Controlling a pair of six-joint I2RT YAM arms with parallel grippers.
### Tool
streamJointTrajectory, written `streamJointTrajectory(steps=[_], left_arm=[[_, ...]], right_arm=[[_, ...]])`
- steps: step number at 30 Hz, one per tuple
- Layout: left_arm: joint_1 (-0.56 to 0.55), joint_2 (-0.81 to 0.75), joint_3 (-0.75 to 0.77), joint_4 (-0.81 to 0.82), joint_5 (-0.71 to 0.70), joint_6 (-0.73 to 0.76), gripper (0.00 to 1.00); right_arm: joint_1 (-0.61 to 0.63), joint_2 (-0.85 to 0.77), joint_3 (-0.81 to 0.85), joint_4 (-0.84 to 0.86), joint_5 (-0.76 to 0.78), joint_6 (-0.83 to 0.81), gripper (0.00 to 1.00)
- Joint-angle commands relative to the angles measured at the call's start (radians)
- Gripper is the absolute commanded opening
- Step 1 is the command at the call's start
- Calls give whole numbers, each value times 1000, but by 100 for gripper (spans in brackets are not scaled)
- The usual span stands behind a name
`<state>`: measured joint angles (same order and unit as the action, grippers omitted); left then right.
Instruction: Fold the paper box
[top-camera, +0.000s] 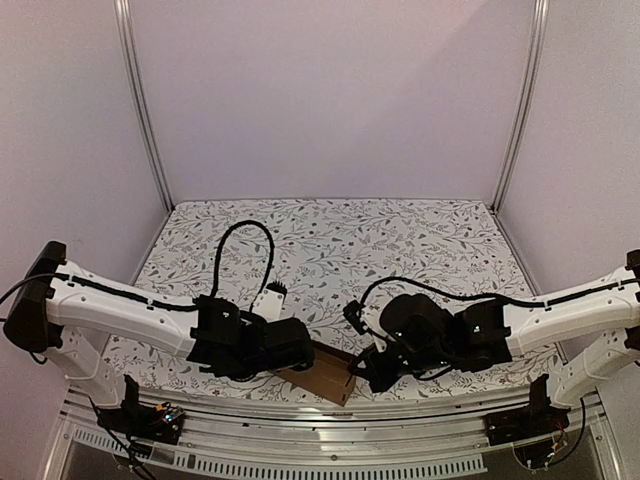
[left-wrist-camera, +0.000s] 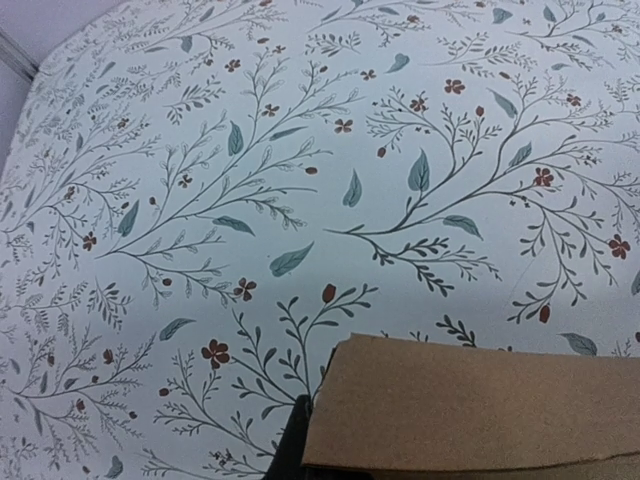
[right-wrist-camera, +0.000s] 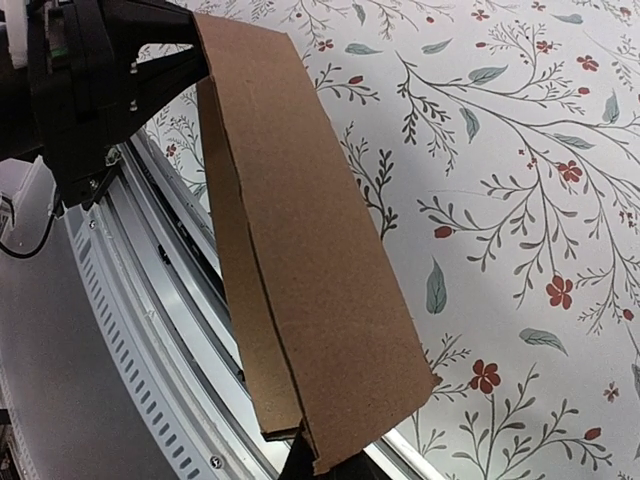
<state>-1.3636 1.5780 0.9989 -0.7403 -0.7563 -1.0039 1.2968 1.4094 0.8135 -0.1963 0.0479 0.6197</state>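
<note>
The paper box (top-camera: 327, 374) is a partly folded brown cardboard piece held just above the table's front edge, between my two grippers. My left gripper (top-camera: 303, 353) is shut on its left end. In the right wrist view its black fingers (right-wrist-camera: 165, 62) clamp the far end of the box (right-wrist-camera: 300, 250). My right gripper (top-camera: 360, 372) is shut on the right end. There only one dark finger (right-wrist-camera: 305, 462) shows under the torn near edge. In the left wrist view the box (left-wrist-camera: 470, 410) fills the bottom right, with one dark finger (left-wrist-camera: 290, 445) beside it.
A floral tablecloth (top-camera: 340, 240) covers the table. An aluminium rail (top-camera: 330, 415) runs along the front edge, right under the box. Metal frame posts (top-camera: 140, 100) and plain walls stand at the sides and back. Black cables loop above both wrists.
</note>
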Motion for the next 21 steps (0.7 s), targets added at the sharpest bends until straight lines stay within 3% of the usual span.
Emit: streamJointTrajectory(steps=[1,14,21], left_arm=[[-45,-18,5,45,63,-20,0],[-43,-44,-13,169,96,5,1],[-42,20,15,207,116,10,1]], right_arm=[[-51,14,5,-100,42,-44,0],[-209,70,92,-116,-17,-172,0],[-217,76,100,-129,-72,-180,0]])
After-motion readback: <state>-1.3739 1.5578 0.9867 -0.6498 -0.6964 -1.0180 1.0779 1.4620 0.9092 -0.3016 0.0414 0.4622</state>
